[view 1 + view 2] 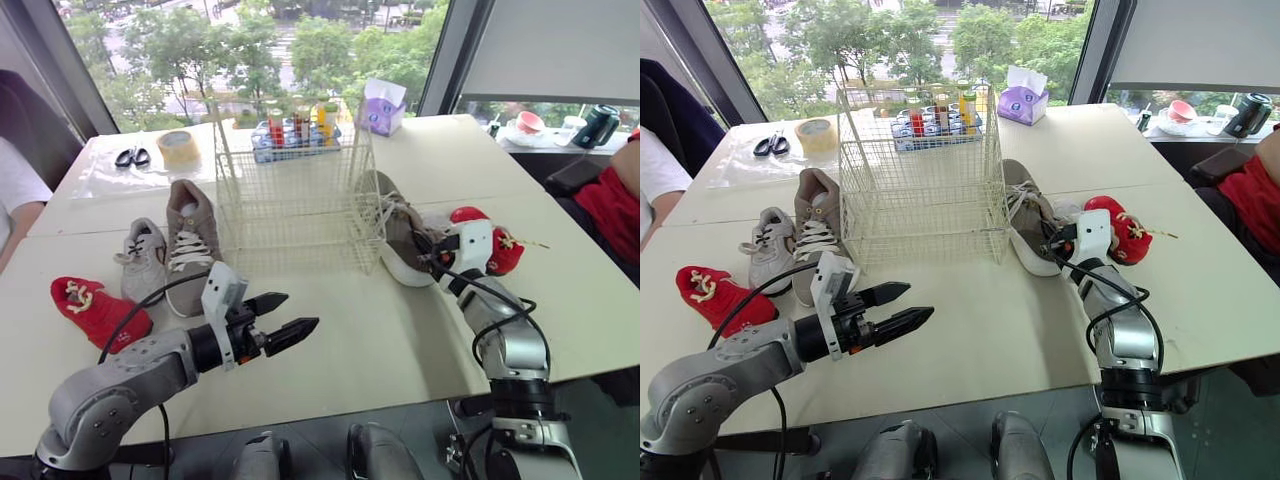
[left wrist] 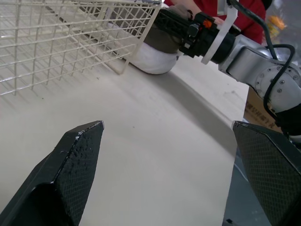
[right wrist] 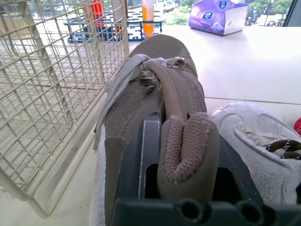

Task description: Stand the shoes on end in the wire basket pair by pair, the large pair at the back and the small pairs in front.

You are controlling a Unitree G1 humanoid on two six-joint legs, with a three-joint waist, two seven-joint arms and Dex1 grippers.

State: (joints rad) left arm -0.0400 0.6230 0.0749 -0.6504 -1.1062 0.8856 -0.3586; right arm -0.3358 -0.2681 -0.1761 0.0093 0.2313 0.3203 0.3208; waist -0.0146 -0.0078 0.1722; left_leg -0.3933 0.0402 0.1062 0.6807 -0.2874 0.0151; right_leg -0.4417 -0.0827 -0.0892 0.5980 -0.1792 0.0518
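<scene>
Lower left, the left gripper [image 1: 300, 310] hangs over the table [image 1: 380, 340], fingers spread wide. Right of centre, the right gripper [image 1: 424, 254] appears clamped on the heel of a taupe shoe [image 1: 392, 225] lying against the wire basket [image 1: 295, 190]. Left of the basket lie a red shoe [image 1: 98, 312], a small grey shoe [image 1: 143, 258] and a second taupe shoe [image 1: 190, 235]

Both arms share one build: rounded silver-grey shells joined by black bands. The left arm [image 1: 110, 385] ends in a black wrist topped by a white angular bracket, with a black cable looping back from it. Its jaws are two black tapered wedges, their inner faces finely cross-hatched. The right arm [image 1: 512, 350] carries the same white bracket, looped black cables and a small orange fitting at the black wrist — and small dark screw holes dot its shell.
</scene>
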